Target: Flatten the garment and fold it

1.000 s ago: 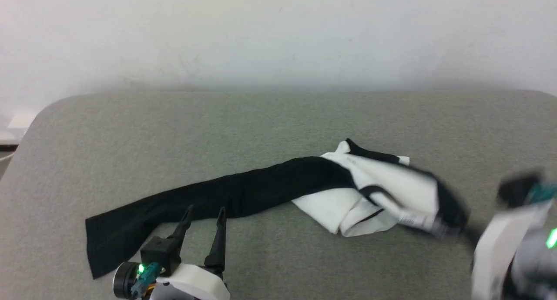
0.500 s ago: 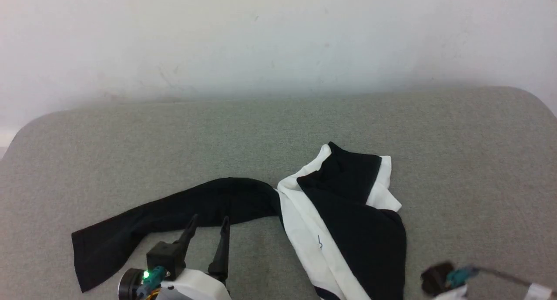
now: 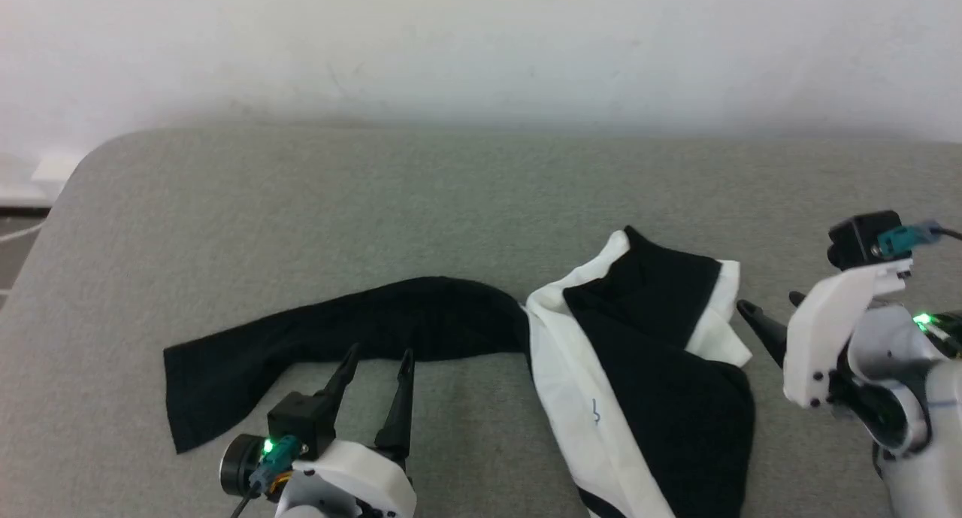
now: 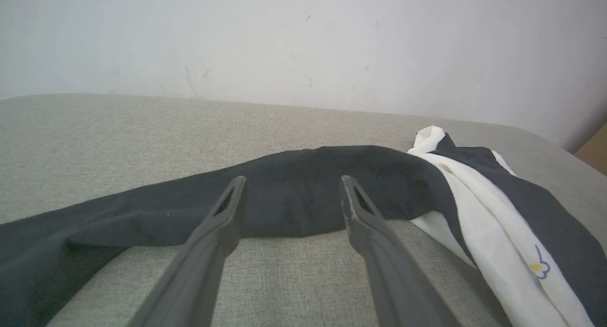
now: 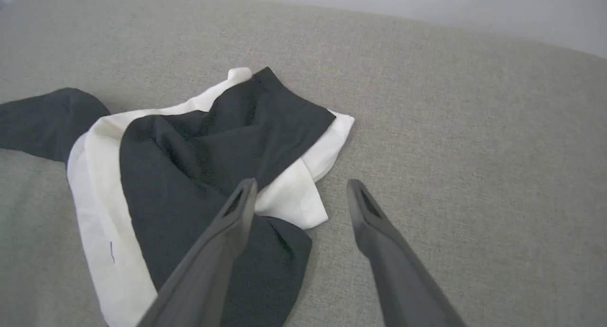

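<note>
Flattening stage, by the look of it, with no fold begun. Faced with a soft long-sleeved garment (image 3: 481,319), white in the body and black in the sleeves, heaped right of centre on the grey cloth-covered table (image 3: 301,202), trailing one black sleeve (image 4: 142,218) flat out to the left and wearing the other black sleeve (image 5: 189,175) flopped across the bunched white body. Hovering with the left gripper (image 3: 380,350), long dark fingers spread wide and empty, at the trailing sleeve's near edge. Poised with the right gripper (image 3: 766,301), likewise spread and holding nothing, close by the heap's right side near a loose white corner (image 5: 294,203). To do this well, go for single layers rather than the pile. Pinch the top sleeve at an edge with the right fingers and carry it out rightward, low over the table, without dragging the body along. Anchor the left sleeve meanwhile. Then seek hem and shoulders, draw apart gently, and smooth before folding.
</note>
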`<state>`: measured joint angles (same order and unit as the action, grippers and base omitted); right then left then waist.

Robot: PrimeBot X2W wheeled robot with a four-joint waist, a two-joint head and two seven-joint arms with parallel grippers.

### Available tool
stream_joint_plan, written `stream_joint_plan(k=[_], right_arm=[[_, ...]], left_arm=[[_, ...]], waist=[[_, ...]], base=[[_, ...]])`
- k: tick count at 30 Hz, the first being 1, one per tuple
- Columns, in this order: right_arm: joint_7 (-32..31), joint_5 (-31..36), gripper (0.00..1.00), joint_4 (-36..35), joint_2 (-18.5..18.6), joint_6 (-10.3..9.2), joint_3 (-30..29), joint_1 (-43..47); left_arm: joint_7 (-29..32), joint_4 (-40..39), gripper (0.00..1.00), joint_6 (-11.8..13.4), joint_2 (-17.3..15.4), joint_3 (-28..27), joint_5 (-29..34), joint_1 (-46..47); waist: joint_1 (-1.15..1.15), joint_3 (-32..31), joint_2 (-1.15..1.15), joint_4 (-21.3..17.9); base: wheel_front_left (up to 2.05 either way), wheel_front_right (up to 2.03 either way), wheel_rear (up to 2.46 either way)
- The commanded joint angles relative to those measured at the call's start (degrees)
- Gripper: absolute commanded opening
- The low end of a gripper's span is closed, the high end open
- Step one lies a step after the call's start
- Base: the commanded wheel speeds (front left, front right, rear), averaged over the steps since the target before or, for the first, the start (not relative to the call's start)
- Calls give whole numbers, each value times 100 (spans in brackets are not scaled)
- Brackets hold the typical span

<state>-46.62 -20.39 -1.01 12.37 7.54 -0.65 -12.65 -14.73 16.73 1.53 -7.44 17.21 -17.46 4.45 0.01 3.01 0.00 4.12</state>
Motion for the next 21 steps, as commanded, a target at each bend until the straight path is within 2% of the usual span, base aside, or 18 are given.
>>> stream_joint_plan(k=[1,9,16,17,18,21], right_arm=[[69,117,100,416,-42,-5,29,-274],[310,411,100,2346,-201,-5,-136,-1217],[759,646,100,3388,-216,-5,-65,-1461],[862,624,29,3459,-220,-5,5,-1470],[1004,613,0,3502,-204,-5,72,-1477],[1471,629,0,3516,-56,-5,286,-1488]], left_arm=[[-27,9,100,-30,23,21,65,118],[-27,116,100,-101,104,99,125,285],[-27,140,100,-112,143,86,167,282],[-27,143,100,-110,147,82,172,271],[-27,151,100,-106,153,76,176,261],[-27,179,100,-99,165,48,173,227]], waist=[[-1,324,0,347],[-1,579,0,825],[-1,635,0,978],[-1,630,0,973],[-1,614,0,958],[-1,517,0,856]], base=[[0,0,0],[0,0,0],[0,0,0],[0,0,0],[0,0,0],[0,0,0]])
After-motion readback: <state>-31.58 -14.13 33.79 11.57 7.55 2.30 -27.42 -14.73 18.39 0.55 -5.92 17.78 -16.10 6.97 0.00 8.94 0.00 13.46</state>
